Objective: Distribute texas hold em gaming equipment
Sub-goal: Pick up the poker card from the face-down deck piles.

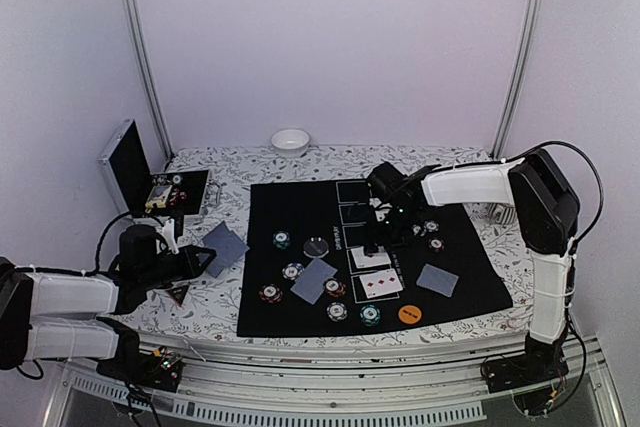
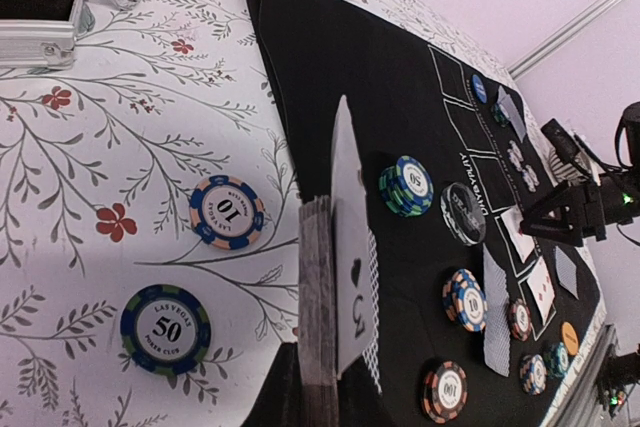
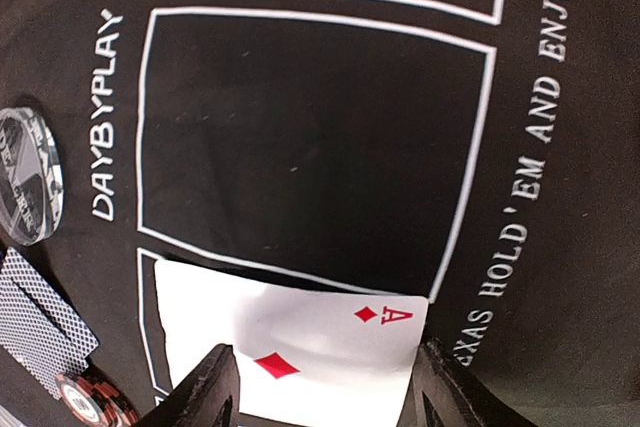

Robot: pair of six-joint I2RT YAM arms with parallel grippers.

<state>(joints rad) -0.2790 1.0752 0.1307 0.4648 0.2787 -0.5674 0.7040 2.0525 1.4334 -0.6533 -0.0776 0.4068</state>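
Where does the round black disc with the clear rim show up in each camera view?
Top external: the round black disc lies mid-mat, left of the white card boxes.
Left wrist: centre right, just beyond the green chip stack.
Right wrist: cut off by the left edge.
Shared landmark: the white DAYBYPLAY lettering runs beside it in every view.

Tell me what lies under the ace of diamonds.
The ace of diamonds lies face up on the black mat, over a white-outlined card box. Only mat shows around its edges. The ace itself hides whether another card sits beneath it.
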